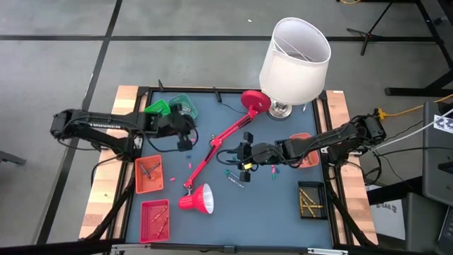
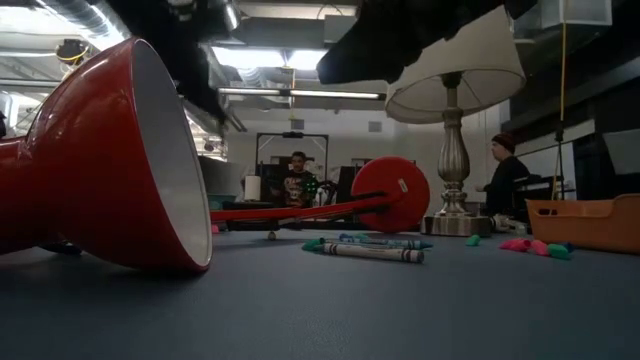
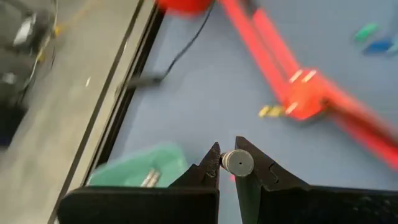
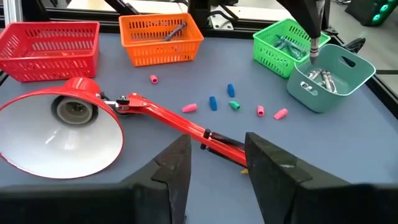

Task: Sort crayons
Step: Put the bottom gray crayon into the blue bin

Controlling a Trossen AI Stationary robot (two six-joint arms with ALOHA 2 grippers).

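Left claw (image 1: 190, 139) clamped on a short grey crayon stick (image 3: 238, 162), at nine o'clock beside the teal plastic tub (image 1: 185, 106); drop-off step in hand.
Right claw (image 1: 244, 156) apart at centre, just over the long red lamp arm (image 1: 225, 142); loose crayons (image 1: 236, 178) lying toward five o'clock. Next: release over the tub, then a pick with little room between lamp arm and sticks; open blue tabletop (image 1: 269, 212) toward six o'clock.

Grey floor (image 1: 56, 64) with dark seams; ceiling strip lights (image 2: 290, 93); two seated people (image 2: 298, 180)
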